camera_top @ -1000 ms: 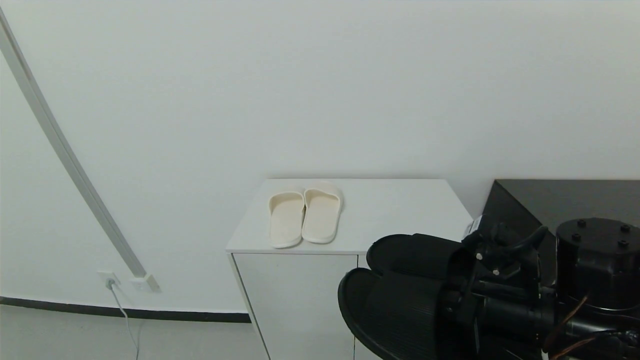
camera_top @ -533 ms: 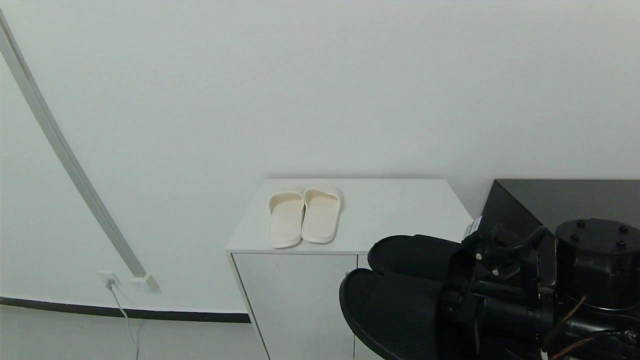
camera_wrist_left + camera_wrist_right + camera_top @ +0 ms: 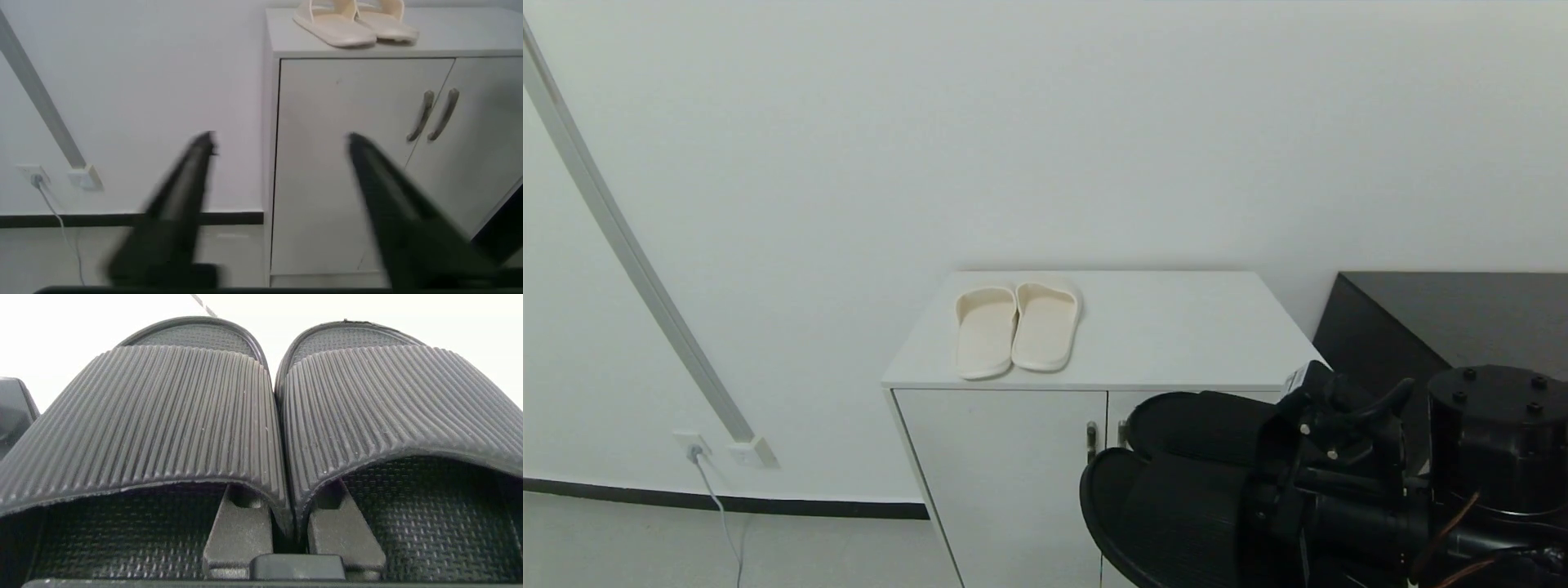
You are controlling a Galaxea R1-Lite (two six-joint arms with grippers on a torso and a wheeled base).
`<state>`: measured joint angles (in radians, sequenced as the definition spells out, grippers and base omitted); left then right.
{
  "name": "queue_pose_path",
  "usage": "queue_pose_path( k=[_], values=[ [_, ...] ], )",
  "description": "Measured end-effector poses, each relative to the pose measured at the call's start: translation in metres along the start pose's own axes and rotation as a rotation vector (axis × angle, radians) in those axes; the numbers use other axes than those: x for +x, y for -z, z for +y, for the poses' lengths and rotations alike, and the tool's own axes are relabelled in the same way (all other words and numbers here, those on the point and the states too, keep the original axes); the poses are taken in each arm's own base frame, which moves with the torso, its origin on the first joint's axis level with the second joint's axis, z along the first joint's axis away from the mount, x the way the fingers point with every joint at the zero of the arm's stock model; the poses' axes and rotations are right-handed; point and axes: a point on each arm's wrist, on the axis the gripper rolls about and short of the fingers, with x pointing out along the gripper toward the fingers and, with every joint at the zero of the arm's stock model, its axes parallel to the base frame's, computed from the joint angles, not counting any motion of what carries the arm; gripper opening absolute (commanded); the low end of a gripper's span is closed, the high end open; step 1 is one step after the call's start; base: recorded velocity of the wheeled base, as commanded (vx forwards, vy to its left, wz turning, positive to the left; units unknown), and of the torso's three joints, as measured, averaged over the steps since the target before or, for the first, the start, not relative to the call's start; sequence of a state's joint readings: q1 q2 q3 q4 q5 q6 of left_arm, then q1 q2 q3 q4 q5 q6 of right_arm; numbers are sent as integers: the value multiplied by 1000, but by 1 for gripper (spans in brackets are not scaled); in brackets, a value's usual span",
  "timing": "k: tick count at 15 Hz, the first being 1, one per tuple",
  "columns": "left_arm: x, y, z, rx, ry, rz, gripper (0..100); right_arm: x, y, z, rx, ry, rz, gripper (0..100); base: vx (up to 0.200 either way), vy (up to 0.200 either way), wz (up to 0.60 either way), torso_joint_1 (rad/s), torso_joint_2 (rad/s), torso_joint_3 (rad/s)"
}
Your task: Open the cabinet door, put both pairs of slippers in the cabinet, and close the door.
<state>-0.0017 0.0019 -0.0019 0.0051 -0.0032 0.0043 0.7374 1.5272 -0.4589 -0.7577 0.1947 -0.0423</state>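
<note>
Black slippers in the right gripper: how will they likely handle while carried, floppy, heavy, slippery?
The black slippers are likely stiff and light: they jut out from the right gripper without drooping. Their ribbed straps and textured footbeds probably resist slipping. Pinched at the adjoining inner edges, they might twist.

Entry: we log a white cabinet standing on the pale floor, its back against the wall. Its flat top carries one pair of cream slippers, soles down, side by side and touching. Their toes point to the wall and their heels lie near the front edge. We place them on the left half of the top. Both doors below are shut, and their upright handles meet at the centre seam.
</note>
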Motion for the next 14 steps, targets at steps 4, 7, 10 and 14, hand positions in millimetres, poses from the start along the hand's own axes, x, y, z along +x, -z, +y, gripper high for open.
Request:
queue_pose_path(
  k=[4, 7, 10, 14],
  values=[
    [0, 0, 0, 1, -1, 0, 100, 1, 3, 1, 0, -7, 12, 0, 0, 0, 0, -228, 548, 317],
    [0, 0, 0, 1, -1, -1, 100, -2, 2, 1, -2, -6, 3, 0, 0, 0, 0, -216, 528, 323],
    [0, 0, 0, 1, -1, -1, 100, -4, 2, 2, -3, -6, -2, 0, 0, 0, 0, -193, 518, 317],
    [0, 0, 0, 0, -1, -1, 100, -4, 4, 2, -6, -7, 6, 0, 0, 0, 0, -176, 499, 329]
  ],
)
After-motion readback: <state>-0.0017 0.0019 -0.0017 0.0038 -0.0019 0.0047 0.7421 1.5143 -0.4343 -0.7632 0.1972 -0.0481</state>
